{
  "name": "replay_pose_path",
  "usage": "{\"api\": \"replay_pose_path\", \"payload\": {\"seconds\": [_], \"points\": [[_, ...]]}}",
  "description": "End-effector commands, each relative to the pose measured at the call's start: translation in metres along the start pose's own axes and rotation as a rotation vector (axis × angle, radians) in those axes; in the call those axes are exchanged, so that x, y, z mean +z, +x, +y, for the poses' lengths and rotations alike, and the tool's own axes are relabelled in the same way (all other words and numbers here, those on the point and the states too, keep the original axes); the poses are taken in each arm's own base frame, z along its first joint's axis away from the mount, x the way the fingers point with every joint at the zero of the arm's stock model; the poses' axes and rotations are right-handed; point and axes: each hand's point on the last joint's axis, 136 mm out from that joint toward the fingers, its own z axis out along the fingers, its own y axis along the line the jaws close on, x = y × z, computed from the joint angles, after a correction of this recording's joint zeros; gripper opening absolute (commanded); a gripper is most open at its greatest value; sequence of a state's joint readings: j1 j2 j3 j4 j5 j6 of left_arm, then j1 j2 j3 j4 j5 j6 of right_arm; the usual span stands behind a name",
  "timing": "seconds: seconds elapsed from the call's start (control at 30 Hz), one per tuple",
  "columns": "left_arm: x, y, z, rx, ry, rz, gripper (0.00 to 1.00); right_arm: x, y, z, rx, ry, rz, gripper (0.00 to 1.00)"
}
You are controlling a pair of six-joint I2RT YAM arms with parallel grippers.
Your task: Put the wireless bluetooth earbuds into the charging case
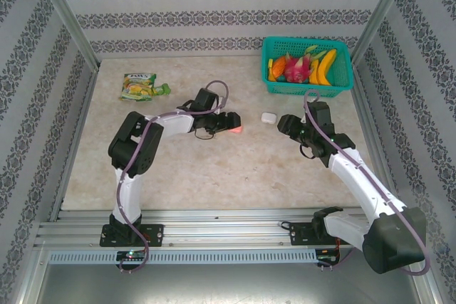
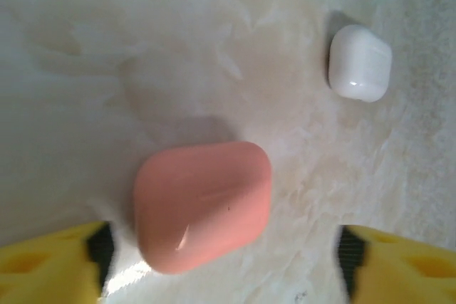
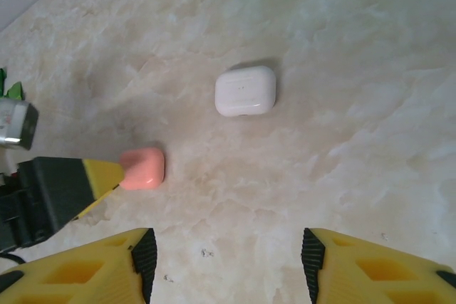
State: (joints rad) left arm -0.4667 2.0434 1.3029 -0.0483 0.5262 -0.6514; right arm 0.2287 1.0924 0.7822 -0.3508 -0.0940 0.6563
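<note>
My left claw point(image 2: 224, 265) gapes around the glossy pink rounded case point(image 2: 203, 204), white rounded case point(image 2: 360, 62) at two o'clock (both closed); right claw point(image 3: 228, 254) spread, empty. Insertion unstarted, I judge.

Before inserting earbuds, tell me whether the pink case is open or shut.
Shut. The pink case lies as one smooth closed shell; no raised lid or inner wells show.

Two small rounded cases lie on the table: one pink case point(image 2: 203, 204) at the tip of the left claw point(image 1: 228, 123), and one white case point(image 3: 245, 90) ahead of the right claw point(image 3: 228, 261). That makes two claws. One green basket point(image 1: 310, 91) sits far beyond the right claw, its toy fruit too jumbled to count. One snack packet point(image 1: 140, 86) lies well apart from the left claw.
</note>
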Motion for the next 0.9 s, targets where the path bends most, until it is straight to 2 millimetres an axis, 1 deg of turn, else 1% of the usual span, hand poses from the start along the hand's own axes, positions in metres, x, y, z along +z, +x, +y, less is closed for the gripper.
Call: {"api": "replay_pose_path", "payload": {"seconds": [0.0, 0.1, 0.17, 0.2, 0.23, 0.3, 0.37, 0.4, 0.47, 0.5, 0.57, 0.6, 0.63, 0.67, 0.7, 0.73, 0.77, 0.8, 0.83, 0.87], "points": [[-0.028, 0.001, 0.032, -0.043, -0.121, -0.006, 1.0, -0.008, -0.003, -0.002, 0.009, 0.0, -0.012, 0.62], [-0.056, -0.005, 0.039, -0.033, -0.162, -0.038, 1.0, -0.014, -0.004, -0.005, 0.004, 0.007, -0.016, 0.72], [-0.082, -0.012, 0.041, -0.014, -0.194, -0.072, 1.0, -0.02, -0.007, -0.011, 0.001, 0.02, -0.033, 0.87], [-0.094, -0.015, 0.042, 0.0, -0.212, -0.094, 1.0, -0.022, -0.008, -0.014, -0.001, 0.027, -0.042, 0.93], [-0.111, -0.02, 0.042, 0.023, -0.238, -0.128, 1.0, -0.025, -0.011, -0.017, -0.005, 0.037, -0.057, 0.98], [-0.143, -0.03, 0.04, 0.08, -0.292, -0.204, 1.0, -0.03, -0.02, -0.028, -0.024, 0.086, -0.097, 0.98], [-0.179, -0.041, 0.041, 0.15, -0.366, -0.313, 1.0, -0.032, -0.029, -0.044, -0.048, 0.176, -0.145, 0.98], [-0.192, -0.043, 0.042, 0.181, -0.399, -0.358, 1.0, -0.032, -0.033, -0.05, -0.065, 0.213, -0.167, 0.98], [-0.224, -0.051, 0.042, 0.281, -0.467, -0.502, 1.0, -0.031, -0.044, -0.067, -0.122, 0.306, -0.227, 0.98], [-0.236, -0.052, 0.042, 0.34, -0.494, -0.56, 1.0, -0.031, -0.048, -0.075, -0.142, 0.348, -0.261, 0.98], [-0.259, -0.049, 0.052, 0.451, -0.586, -0.683, 1.0, -0.029, -0.059, -0.087, -0.197, 0.411, -0.36, 0.98], [-0.268, -0.048, 0.057, 0.491, -0.63, -0.728, 1.0, -0.029, -0.063, -0.092, -0.217, 0.432, -0.397, 0.98], [-0.273, -0.044, 0.067, 0.523, -0.681, -0.756, 1.0, -0.027, -0.067, -0.096, -0.245, 0.453, -0.428, 0.98], [-0.278, -0.041, 0.078, 0.546, -0.727, -0.772, 1.0, -0.025, -0.069, -0.1, -0.27, 0.473, -0.44, 0.98], [-0.278, -0.039, 0.089, 0.554, -0.759, -0.775, 1.0, -0.022, -0.071, -0.104, -0.284, 0.49, -0.443, 0.98], [-0.277, -0.037, 0.103, 0.557, -0.791, -0.772, 1.0, -0.017, -0.073, -0.109, -0.287, 0.5, -0.445, 0.98], [-0.271, -0.035, 0.117, 0.552, -0.815, -0.754, 1.0, -0.011, -0.073, -0.113, -0.289, 0.507, -0.44, 0.98], [-0.267, -0.035, 0.128, 0.539, -0.831, -0.742, 1.0, -0.004, -0.073, -0.116, -0.297, 0.508, -0.433, 0.98], [-0.259, -0.032, 0.14, 0.532, -0.843, -0.723, 1.0, 0.003, -0.072, -0.119, -0.309, 0.509, -0.426, 0.98], [-0.254, -0.031, 0.147, 0.533, -0.849, -0.734, 1.0, 0.01, -0.07, -0.122, -0.325, 0.509, -0.426, 0.98]]}}
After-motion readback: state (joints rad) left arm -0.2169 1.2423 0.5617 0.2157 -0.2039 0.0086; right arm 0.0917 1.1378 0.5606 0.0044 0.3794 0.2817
